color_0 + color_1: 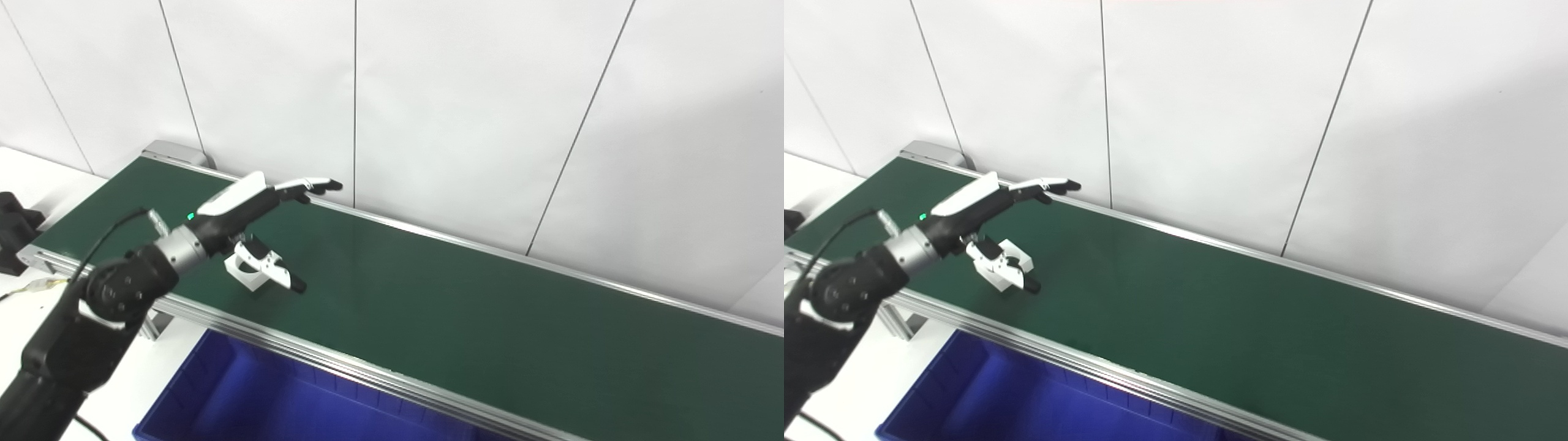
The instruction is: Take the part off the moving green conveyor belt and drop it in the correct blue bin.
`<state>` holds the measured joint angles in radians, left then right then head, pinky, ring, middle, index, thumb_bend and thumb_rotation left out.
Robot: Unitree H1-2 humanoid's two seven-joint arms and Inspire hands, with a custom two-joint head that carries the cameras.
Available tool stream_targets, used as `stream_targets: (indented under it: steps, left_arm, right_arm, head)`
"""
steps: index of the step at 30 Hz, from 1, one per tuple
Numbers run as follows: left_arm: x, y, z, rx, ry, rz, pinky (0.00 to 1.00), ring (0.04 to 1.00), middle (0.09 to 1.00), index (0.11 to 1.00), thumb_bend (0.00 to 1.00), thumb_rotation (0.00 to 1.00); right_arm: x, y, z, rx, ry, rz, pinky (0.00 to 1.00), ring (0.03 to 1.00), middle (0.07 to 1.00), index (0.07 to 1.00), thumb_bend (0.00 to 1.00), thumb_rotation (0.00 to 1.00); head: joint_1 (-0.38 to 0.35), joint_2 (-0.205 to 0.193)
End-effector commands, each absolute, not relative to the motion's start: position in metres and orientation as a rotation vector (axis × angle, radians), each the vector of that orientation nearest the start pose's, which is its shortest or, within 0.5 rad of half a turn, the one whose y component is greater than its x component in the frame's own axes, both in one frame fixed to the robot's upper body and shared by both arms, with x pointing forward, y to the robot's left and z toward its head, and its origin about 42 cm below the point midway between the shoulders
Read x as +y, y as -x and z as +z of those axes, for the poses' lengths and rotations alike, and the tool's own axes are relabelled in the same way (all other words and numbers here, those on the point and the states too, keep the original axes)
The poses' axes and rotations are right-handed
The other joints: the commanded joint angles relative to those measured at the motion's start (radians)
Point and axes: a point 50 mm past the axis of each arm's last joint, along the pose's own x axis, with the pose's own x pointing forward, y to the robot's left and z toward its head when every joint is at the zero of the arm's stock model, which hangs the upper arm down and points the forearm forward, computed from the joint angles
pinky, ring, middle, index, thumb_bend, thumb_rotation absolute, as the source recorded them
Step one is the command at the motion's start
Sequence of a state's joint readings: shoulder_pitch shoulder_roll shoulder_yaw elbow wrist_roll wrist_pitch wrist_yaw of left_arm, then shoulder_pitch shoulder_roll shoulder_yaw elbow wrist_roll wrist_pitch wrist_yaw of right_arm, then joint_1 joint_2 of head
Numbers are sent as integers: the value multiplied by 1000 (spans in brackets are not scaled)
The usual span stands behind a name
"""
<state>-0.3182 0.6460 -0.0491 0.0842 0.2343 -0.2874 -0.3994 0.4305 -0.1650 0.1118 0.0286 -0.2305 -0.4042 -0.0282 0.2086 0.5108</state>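
A small white part (240, 272) lies on the green conveyor belt (465, 306) near its left end, close to the front rail. My left hand (245, 205) hovers just above it, fingers (309, 184) stretched out flat toward the wall and thumb (999, 271) angled down beside the part, partly covering it. The hand is open and nothing is held. Whether the thumb touches the part cannot be told. My right hand is out of sight.
A blue bin (275, 404) stands below the belt's front rail (343, 361), at the bottom left. A black device (13, 228) sits at the far left edge, beside the belt's end. A white panelled wall runs behind the belt.
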Motion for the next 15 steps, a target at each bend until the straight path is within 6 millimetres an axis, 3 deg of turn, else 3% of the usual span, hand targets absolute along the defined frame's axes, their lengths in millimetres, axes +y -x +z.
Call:
stream_targets:
  steps: [1,5,15]
  left_arm:
    - [371,-384,259,-350,-1046,-433,820,889,909,888,858,177]
    - [383,-405,257,-284,-1126,-405,737,867,909,884,871,158]
    - [392,-435,244,-147,-1406,-427,768,855,917,880,902,131]
  right_arm:
    - [-252,-121,38,-22,336,124,684,756,819,821,899,187]
    - [-253,-122,38,-16,331,113,694,759,819,820,902,195]
    - [-253,-124,36,-19,317,110,710,768,823,830,892,199]
  head:
    - [5,2]
    - [15,5]
    - [27,11]
